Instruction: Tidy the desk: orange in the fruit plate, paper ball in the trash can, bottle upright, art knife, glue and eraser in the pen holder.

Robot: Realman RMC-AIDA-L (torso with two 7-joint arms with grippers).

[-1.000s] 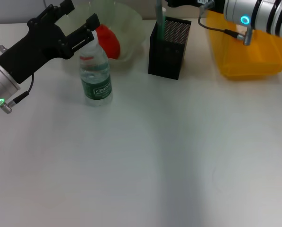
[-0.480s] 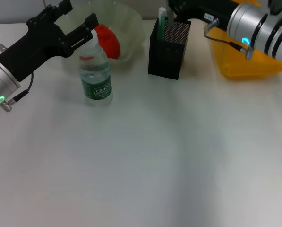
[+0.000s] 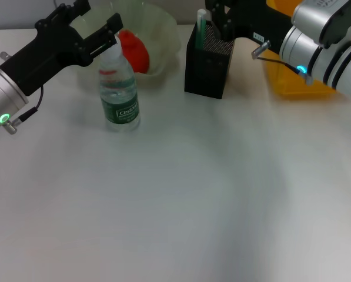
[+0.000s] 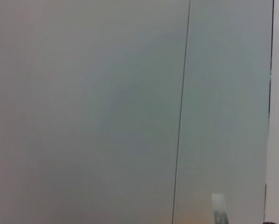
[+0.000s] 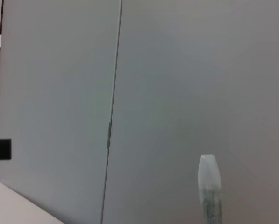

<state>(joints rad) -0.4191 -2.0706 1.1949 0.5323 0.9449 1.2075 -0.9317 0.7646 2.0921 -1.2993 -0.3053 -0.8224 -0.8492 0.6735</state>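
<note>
Left tool (image 3: 93,26) spread apart near upright bottle (image 3: 119,88) cap, right tool (image 3: 219,14) over pen holder (image 3: 209,64) — grip state unclear

Bottle (image 3: 119,97) green label: white lettering, too small to read.

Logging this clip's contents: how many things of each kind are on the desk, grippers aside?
Bottle: 1
Fruit plate: 1
Orange: 1
Pen holder: 1
Green-and-white stick in the holder: 1
Yellow bin: 1
Total: 6
</note>
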